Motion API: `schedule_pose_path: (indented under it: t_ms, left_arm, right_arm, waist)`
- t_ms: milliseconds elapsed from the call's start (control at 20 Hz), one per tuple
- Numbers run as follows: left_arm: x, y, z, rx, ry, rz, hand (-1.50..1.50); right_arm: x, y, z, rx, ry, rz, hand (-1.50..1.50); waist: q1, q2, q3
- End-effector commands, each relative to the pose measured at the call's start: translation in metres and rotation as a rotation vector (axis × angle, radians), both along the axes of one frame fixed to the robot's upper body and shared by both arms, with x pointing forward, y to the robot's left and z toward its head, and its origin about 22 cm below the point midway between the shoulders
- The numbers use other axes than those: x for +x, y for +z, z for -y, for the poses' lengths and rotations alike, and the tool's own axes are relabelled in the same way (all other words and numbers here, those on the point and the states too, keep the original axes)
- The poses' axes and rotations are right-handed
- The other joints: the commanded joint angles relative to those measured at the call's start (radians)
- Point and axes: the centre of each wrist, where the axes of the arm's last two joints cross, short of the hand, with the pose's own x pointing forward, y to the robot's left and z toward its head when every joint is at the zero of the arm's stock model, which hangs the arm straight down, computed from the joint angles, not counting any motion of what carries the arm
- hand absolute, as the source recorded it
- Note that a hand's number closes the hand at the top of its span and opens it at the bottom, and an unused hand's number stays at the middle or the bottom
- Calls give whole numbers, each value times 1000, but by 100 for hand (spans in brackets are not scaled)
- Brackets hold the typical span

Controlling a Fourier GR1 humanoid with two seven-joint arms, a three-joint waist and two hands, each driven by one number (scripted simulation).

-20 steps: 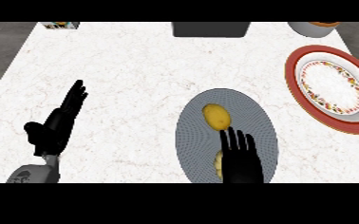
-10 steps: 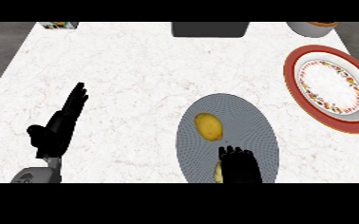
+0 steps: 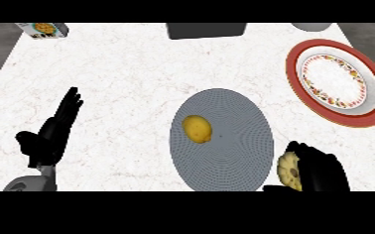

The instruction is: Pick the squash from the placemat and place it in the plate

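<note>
Shifted right since a moment ago, the squash [image 3: 289, 171], as I judge this bumpy yellow thing, is held just beyond the right edge of the placemat [image 3: 234, 129]. Only half enclosed, it could slip out before the plate [image 3: 293, 77]. My right hand [image 3: 319, 171] curls round it. A smooth yellow fruit [image 3: 196, 129] lies on the placemat; my left hand [image 3: 51, 134] rests open.

Kitchen setting: white marbled bench [image 3: 132, 69], grey round placemat [image 3: 234, 148], red-rimmed patterned plate [image 3: 333, 82], yellow squash [image 3: 196, 129], food box [image 3: 42, 29] at far edge.
</note>
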Motion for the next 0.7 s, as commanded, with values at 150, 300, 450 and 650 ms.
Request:
schedule_pose_path:
  t_ms: [150,300,450,650]
  left_arm:
    - [-13,-9,-6,-3,46,-21,0]
    - [-11,-8,-6,-8,39,-24,0]
    - [-12,-6,-5,0,35,-17,0]
    - [-8,-1,2,1,13,-6,0]
  right_arm:
    - [1,33,106,141,-178,107,150]
    - [4,60,149,182,-151,175,150]
    - [0,84,194,213,-137,243,150]
    - [-5,127,254,255,-111,415,150]
  waist:
    - [-31,-7,5]
    - [-26,-8,2]
    - [-21,-13,2]
    - [10,-10,1]
